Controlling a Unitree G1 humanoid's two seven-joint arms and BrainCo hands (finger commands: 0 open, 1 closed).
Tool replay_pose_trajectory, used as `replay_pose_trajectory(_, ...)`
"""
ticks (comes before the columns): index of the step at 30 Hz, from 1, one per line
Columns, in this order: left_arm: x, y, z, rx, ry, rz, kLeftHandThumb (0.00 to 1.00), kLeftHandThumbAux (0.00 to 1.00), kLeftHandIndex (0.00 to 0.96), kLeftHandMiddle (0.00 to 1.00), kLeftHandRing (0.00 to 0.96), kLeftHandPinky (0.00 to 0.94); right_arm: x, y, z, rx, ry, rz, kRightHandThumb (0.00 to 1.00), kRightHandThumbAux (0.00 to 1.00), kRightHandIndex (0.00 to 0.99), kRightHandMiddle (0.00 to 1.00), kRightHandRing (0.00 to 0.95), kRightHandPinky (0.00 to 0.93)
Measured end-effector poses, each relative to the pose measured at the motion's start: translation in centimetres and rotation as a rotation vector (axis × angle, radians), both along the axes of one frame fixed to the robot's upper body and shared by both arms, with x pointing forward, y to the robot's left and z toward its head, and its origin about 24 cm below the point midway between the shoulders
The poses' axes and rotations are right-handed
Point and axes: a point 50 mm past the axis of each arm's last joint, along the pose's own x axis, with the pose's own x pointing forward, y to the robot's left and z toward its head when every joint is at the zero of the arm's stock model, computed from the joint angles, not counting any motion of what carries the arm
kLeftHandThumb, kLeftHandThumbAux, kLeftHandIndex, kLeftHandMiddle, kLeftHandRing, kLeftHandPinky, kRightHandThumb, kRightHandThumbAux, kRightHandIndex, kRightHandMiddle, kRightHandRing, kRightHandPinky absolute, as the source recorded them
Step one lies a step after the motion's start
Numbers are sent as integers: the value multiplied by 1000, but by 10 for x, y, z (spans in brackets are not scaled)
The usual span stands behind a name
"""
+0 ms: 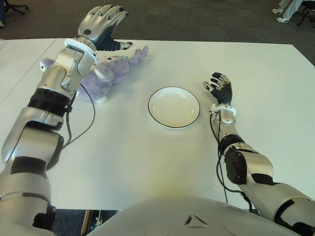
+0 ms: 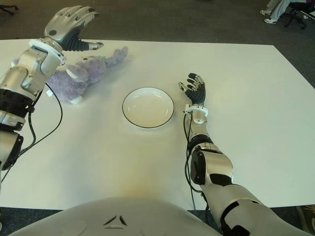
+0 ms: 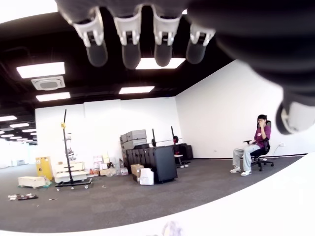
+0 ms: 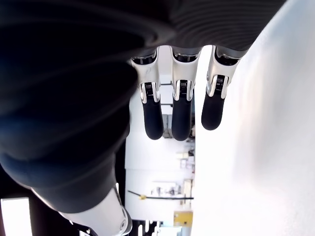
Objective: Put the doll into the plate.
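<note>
Bare table (image 1: 123, 147) separates doll (image 1: 106, 73) and plate (image 1: 173, 107); nothing stands between.

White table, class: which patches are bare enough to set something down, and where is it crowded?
Free: the white table nearer the robot than the black-rimmed white plate, and beyond the right robot hand. Crowded: the far left, where the open left robot hand shows above the purple plush doll.

doll (image 1: 106, 73): pale lavender plush, lighter paw pads. plate (image 1: 173, 106): white, thin black rim line. table (image 1: 133, 157): plain white. left hand (image 1: 101, 24): silver shell, black fingertips. right hand (image 1: 219, 87): black with silver segments. floor (image 1: 197, 19): dark grey carpet. cables (image 1: 91, 118): black.
</note>
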Motion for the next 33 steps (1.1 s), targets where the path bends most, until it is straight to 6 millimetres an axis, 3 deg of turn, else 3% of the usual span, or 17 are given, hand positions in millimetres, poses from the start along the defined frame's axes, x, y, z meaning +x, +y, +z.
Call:
replay_pose_trajectory(13, -6, 36, -24, 26, 50, 123, 256, 360, 0, 81, 61, 0, 0, -1, 0, 6, 0, -3, 352, 891, 268, 262, 254, 275)
replay_pose_trajectory(24, -9, 61, -44, 33, 90, 200, 226, 365, 0, 72, 67, 0, 0, -1, 0, 7, 0, -3, 311, 897, 253, 250, 242, 245)
replay_pose_trajectory(33, -12, 70, -58, 36, 137, 220, 219, 359, 0, 50, 57, 0, 0, -1, 0, 6, 1, -1, 251, 889, 247, 238, 230, 243)
